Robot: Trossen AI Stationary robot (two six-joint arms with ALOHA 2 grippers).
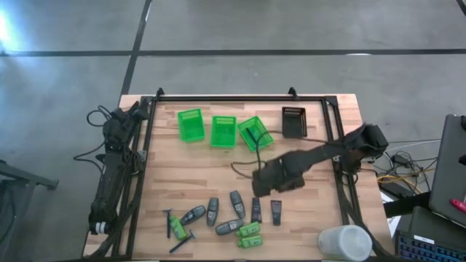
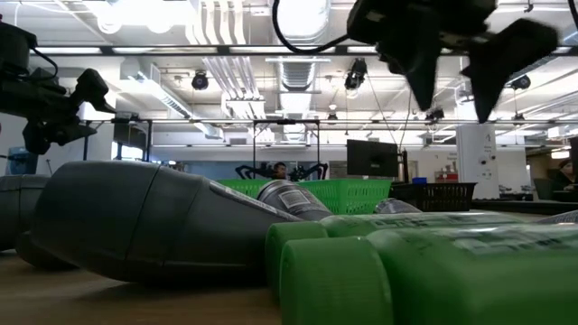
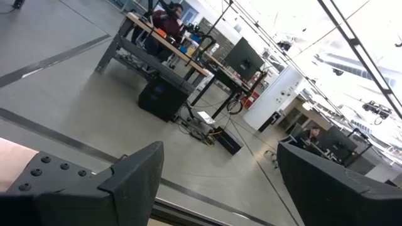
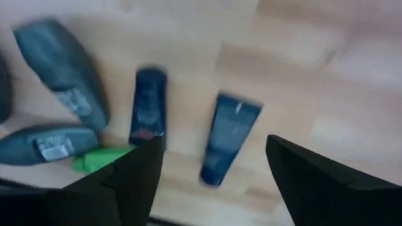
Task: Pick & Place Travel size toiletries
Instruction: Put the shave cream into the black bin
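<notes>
The right gripper point(image 1: 266, 188), mid-frame in the high view, has its jaws spread and empty above two dark grey oblong tubes point(image 1: 256, 209) lying flat on the wooden table point(image 1: 313, 218). The left gripper point(image 3: 217, 188), parked at left, gapes empty too.

Two black jointed arms, cables trailing, each end effector point(image 1: 266, 191) two-fingered.
</notes>
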